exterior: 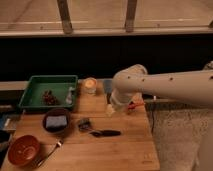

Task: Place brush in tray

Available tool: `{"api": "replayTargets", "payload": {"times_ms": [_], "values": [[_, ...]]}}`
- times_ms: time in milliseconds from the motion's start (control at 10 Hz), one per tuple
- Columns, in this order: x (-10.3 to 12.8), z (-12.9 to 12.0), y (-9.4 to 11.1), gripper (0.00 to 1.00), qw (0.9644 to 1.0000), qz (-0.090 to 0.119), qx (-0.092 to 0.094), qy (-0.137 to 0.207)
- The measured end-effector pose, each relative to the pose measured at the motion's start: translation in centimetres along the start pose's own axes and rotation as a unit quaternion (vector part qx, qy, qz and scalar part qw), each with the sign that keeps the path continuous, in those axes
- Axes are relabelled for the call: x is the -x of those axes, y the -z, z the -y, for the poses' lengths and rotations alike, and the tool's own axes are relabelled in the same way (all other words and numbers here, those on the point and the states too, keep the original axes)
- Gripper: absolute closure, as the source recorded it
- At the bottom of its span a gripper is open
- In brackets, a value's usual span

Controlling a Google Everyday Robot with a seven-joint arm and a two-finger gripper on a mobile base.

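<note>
The brush [102,132] lies flat on the wooden table [120,150], its black handle pointing right and its greyish head to the left. The green tray [35,84] stands at the table's back left, with a brown clump and a small pale item inside. My gripper [112,108] hangs from the white arm [165,87] that reaches in from the right. It is above the table, just up and to the right of the brush and apart from it. It holds nothing that I can see.
A dark round bowl [56,121] with a blue sponge stands left of the brush. A red-brown bowl [22,149] and a fork [50,149] are at the front left. A small pale jar [90,86] stands right of the tray. The table's right edge lies under the arm.
</note>
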Motion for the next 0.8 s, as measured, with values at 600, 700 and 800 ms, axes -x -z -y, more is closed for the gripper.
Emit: {"api": "replayTargets", "payload": {"times_ms": [600,700,800], "values": [[6.5,-6.7,-3.9,0.47,0.996,0.01,0.02,0.087],[6.5,-6.7,-3.9,0.47,0.9959,0.01,0.021,0.087],[6.5,-7.0,-4.0,0.47,0.9957,0.009,0.023,0.089]]}}
